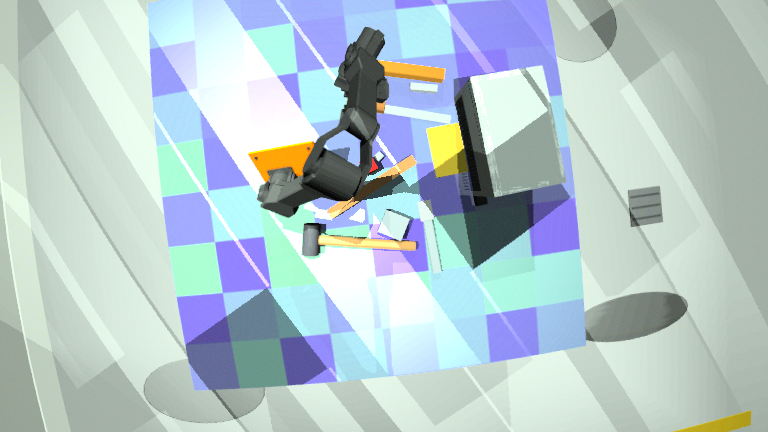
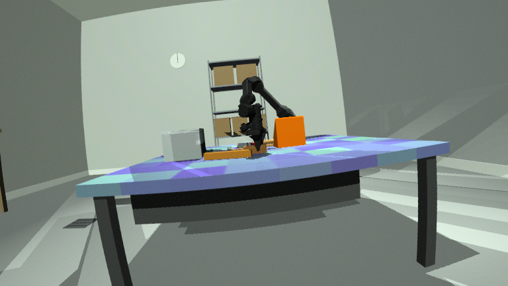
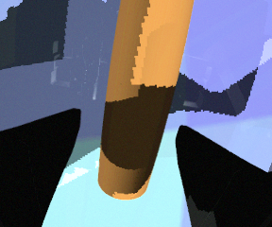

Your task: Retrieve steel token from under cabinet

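Note:
The pale cabinet (image 1: 521,133) (image 2: 181,145) stands with its dark slotted front facing the yellow marked area (image 1: 440,150). I see no token in any view. A tool with a round wooden handle (image 1: 380,107) (image 3: 150,47) and a long pale strip (image 1: 419,114) lies with the strip pointing toward the cabinet, above the yellow area in the top view. My gripper (image 2: 257,148) (image 3: 129,125) is open low over the table, with the handle's end between its fingers and a gap on each side. The arm hides most of the handle in the top view.
An orange bar (image 1: 413,72) and a small white block (image 1: 423,87) lie beside the tool. A red piece (image 1: 372,166), a wooden strip (image 1: 399,169), a grey block (image 1: 395,224), a mallet (image 1: 368,242) and a pale long-handled tool (image 1: 433,243) lie nearby. An orange board (image 2: 290,132) stands near the arm's base.

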Controlling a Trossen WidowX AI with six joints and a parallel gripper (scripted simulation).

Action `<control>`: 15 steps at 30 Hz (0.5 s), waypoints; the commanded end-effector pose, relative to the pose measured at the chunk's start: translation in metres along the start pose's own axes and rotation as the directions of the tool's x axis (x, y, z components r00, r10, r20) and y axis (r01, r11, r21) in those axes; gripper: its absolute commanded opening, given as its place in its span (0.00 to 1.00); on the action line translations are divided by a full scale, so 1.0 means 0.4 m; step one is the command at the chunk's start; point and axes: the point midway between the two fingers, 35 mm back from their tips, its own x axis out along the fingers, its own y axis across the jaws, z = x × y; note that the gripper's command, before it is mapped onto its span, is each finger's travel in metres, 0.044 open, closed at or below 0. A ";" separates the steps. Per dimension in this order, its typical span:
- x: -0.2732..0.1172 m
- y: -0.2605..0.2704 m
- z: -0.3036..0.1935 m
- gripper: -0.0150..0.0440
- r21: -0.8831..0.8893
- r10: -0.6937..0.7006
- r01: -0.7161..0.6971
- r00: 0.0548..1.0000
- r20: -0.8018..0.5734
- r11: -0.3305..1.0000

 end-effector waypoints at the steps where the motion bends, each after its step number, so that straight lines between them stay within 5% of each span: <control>1: 0.020 -0.001 0.000 0.71 -0.001 0.002 -0.002 1.000 0.014 1.000; 15: 0.026 0.001 -0.005 0.67 0.004 0.004 -0.004 1.000 0.009 1.000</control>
